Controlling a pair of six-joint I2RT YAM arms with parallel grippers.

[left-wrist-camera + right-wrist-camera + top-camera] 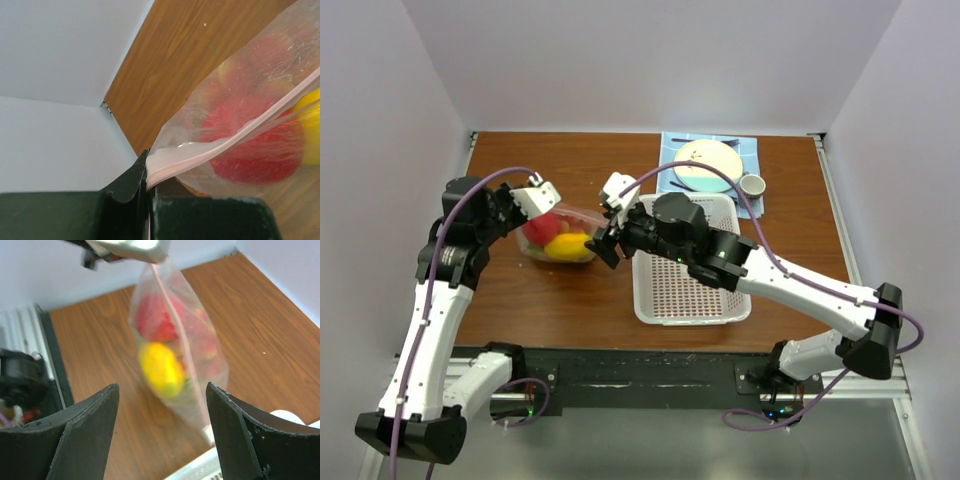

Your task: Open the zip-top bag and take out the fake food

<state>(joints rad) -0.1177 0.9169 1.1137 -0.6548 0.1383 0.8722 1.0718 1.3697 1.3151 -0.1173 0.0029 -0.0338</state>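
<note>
None of the fake food (567, 246) out: pinched the shut-looking zip-top bag (552, 228) in the left gripper (541, 203) near the tabletop's left edge, held the right gripper (162, 387) wide beside it.

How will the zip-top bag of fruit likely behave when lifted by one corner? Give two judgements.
Probably floppy: the zip-top bag wrinkles and bends where the left claw pinches its zip strip. Likely lopsided: the fake food sits bunched together inside.
</note>
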